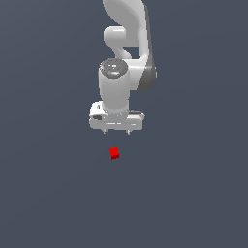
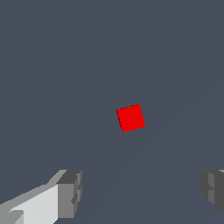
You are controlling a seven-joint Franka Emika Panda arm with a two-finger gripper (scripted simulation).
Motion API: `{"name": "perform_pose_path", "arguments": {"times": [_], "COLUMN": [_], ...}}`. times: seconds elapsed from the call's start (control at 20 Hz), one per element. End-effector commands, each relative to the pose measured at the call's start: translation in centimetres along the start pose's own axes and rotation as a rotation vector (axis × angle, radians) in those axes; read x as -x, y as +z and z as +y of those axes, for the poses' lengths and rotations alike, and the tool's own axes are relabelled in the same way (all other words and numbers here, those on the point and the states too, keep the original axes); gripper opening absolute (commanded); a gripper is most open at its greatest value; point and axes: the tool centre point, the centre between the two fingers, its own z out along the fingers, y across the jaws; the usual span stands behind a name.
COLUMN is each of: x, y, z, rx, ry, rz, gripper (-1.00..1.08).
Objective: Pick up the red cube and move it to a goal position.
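The red cube point(image 1: 114, 153) is a tiny bright red block lying on the flat dark grey floor, turned slightly askew. My white gripper point(image 1: 116, 131) hangs above it, pointing down, with its two short fingertips spread wide and nothing between them. In the wrist view the red cube point(image 2: 130, 117) sits well clear of both grey fingertips point(image 2: 70, 192), which stand far apart near the picture's edge. The cube is much narrower than the gap between the fingers.
The white arm point(image 1: 127, 43) rises behind the gripper toward the top of the exterior view. The dark grey floor point(image 1: 193, 193) stretches plain in every direction, with no other object in sight.
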Motion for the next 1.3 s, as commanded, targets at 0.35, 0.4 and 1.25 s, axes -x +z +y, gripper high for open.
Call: {"name": "perform_pose_path", "arguments": {"times": [0.35,0.4,1.25], "x": [-0.3,-0.4,-3.1], "y": [1.6,2.0,13.2], "z": [0.2,0.3,1.3], "rx": [-0.002,-0.003,-0.018], "ry": [-0.028,-0.037,-0.239], "rz": [0.003,0.004,0.028], "gripper": [1.0,1.0,1.0]}}
